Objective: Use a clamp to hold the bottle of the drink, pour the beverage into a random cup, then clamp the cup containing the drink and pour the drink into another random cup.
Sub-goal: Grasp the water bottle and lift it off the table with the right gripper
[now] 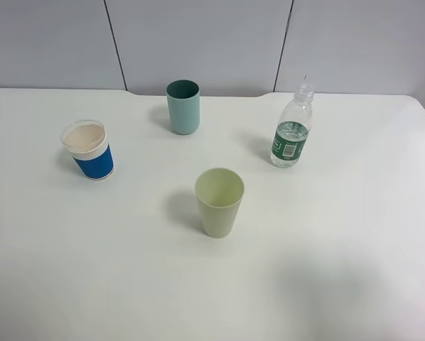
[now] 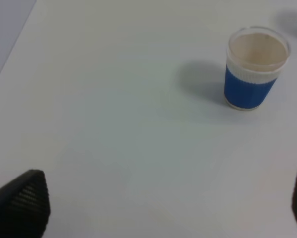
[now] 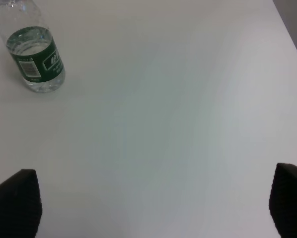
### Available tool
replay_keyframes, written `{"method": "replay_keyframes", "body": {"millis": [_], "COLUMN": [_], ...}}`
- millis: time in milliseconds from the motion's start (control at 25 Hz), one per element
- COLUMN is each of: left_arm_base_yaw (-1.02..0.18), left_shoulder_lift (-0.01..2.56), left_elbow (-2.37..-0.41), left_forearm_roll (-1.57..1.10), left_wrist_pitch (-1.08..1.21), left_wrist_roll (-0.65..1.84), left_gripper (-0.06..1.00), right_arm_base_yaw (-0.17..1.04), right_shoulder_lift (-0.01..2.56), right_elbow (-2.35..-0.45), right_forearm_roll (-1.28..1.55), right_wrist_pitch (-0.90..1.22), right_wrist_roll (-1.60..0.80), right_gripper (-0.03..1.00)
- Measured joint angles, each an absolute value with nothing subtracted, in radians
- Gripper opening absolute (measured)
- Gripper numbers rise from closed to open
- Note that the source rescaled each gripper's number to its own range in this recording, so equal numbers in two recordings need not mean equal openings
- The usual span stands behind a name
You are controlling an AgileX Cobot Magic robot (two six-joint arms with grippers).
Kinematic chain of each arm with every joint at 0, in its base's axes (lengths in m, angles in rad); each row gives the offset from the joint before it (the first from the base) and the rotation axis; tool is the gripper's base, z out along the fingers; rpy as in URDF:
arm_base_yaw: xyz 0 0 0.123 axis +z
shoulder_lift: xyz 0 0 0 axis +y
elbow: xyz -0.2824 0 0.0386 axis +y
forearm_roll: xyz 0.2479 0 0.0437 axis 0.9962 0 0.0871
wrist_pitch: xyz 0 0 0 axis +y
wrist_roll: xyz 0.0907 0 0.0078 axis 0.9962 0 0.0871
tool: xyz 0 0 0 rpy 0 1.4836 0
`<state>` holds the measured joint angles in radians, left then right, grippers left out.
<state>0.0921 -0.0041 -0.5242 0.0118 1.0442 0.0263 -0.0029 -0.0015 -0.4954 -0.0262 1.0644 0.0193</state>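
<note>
A plain white table (image 1: pixel 354 270) meets a grey panelled wall (image 1: pixel 198 35) at its far edge. On it stand the bottle (image 1: pixel 293 128) at far right, a teal cup (image 1: pixel 183 106) far centre, the blue-sleeved cup (image 1: pixel 89 150) at left and the yellow-green cup (image 1: pixel 219 202) nearest, all upright and well apart. Only the wrist views show the hands: the left hand (image 2: pixel 161 203) released, empty, facing the blue-sleeved cup; the right hand (image 3: pixel 152 201) likewise spread, the bottle well beyond it
</note>
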Motion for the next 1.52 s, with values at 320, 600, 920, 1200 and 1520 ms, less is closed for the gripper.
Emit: {"method": "replay_keyframes", "body": {"millis": [320,600,920,1200,1520], "left_arm_base_yaw": [0.092,0.092,0.092,0.092,0.092], "left_shoulder_lift": [-0.004,-0.004,-0.004,-0.004,-0.004], "left_elbow": [-0.524,-0.524,-0.524,-0.524,-0.524], "left_forearm_roll": [0.012,0.012,0.012,0.012,0.012], "left_wrist_pitch": [1.044,1.044,1.044,1.044,1.044], "left_wrist_roll": [0.026,0.026,0.026,0.026,0.026], "left_gripper": [0.98,0.98,0.98,0.98,0.98], "right_arm_base_yaw": [-0.003,-0.003,-0.003,0.012,0.165], "right_shoulder_lift": [0.008,0.219,0.524,0.833,1.129], "right_elbow": [-0.499,-0.519,-0.519,-0.519,-0.519], "right_forearm_roll": [-0.024,0.011,0.018,0.014,-0.012], "right_wrist_pitch": [1.056,0.879,0.624,0.438,0.162], "right_wrist_roll": [0.019,0.019,0.019,0.019,0.019], "right_gripper": [0.8,0.8,0.8,0.8,0.8]}}
